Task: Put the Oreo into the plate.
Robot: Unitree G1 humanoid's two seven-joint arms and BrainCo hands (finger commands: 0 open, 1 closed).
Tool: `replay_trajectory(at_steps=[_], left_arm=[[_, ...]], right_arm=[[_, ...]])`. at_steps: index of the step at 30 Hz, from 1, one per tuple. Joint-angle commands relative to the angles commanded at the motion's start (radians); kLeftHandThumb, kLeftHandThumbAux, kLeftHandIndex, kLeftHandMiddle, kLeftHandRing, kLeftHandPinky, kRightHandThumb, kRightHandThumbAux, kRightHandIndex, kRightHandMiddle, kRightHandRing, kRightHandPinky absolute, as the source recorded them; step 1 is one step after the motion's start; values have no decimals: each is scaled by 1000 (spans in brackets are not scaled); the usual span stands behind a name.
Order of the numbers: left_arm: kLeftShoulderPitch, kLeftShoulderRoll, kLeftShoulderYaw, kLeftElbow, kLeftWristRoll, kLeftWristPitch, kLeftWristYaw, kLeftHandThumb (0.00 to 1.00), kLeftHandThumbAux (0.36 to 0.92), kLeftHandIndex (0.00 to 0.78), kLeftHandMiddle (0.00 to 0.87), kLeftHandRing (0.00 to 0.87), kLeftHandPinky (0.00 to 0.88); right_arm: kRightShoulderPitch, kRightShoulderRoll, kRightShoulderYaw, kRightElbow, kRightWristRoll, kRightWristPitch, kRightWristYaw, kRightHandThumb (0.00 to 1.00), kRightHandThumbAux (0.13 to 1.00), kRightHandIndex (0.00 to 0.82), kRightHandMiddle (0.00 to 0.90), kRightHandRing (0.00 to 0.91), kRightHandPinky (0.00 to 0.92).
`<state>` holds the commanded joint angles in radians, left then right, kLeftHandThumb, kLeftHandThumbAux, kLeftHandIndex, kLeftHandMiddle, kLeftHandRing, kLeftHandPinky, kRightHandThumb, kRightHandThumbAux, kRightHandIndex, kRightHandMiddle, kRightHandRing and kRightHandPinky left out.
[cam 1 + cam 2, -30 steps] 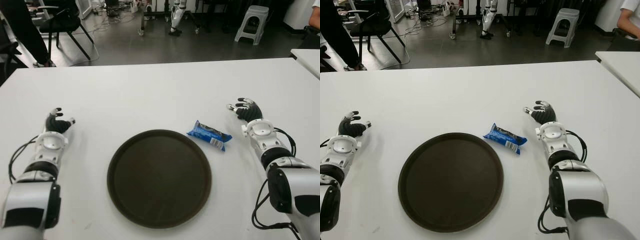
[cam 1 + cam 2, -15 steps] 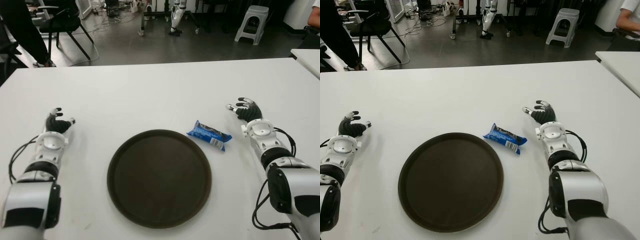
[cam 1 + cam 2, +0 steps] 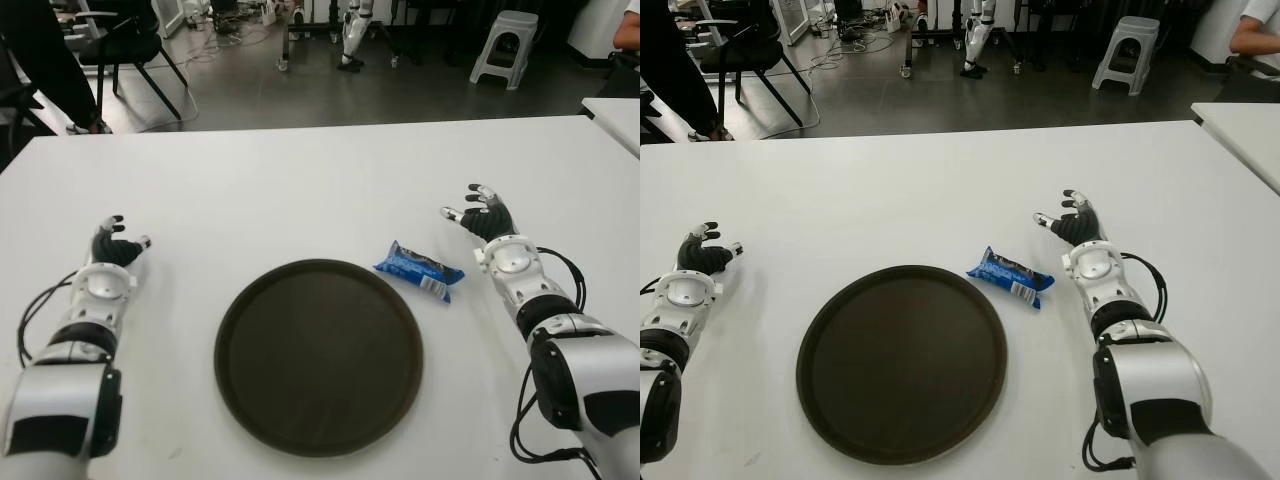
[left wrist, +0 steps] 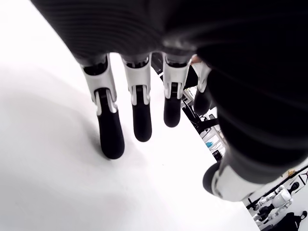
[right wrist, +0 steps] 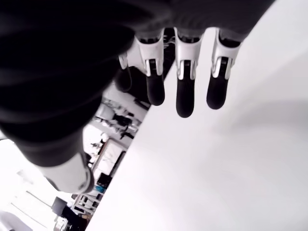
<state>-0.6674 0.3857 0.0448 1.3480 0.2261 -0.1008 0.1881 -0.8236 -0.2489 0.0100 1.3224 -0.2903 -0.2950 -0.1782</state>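
Right hand [image 3: 483, 218] hovered just to the right of the Oreo [image 3: 420, 270], fingers spread and empty, thumb pointing toward the packet without touching it. Showed three straight, separated fingers [image 5: 185, 98] over bare white table in its own wrist view, gripping nothing. Oreo lay flat on the table [image 3: 300, 190], a blue wrapper with a white barcode patch, angled slightly, just beside the upper right rim of the plate [image 3: 318, 355] and outside it. Plate sat dark, round and bare near the front middle of the table. Left hand [image 3: 113, 247] stayed out of the work, well apart on the far left side of the plate, fingers extended and loosely parted, holding nothing; same read in the left wrist view, with fingertips [image 4: 110, 139] close to the tabletop. Beyond the table's far edge: grey floor, a black chair [image 3: 120, 45], a grey stool [image 3: 504, 45], and a second white table [image 3: 620, 115] at the right edge.
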Motion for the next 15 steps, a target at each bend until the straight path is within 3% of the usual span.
replay_trajectory(at_steps=[7,15], left_arm=[[-1,1,0,0,0,5,-1,230,724,56,145,184,217],[1,0,-5,0,3,0,2,222,729,60,147,182,213]], right_arm=[[16,-19,72,-22,-66,-96,-57,227,703,110,203,237,297],[21,-23,110,-38,-88,-140,-80,221,692,112,208,252,322]])
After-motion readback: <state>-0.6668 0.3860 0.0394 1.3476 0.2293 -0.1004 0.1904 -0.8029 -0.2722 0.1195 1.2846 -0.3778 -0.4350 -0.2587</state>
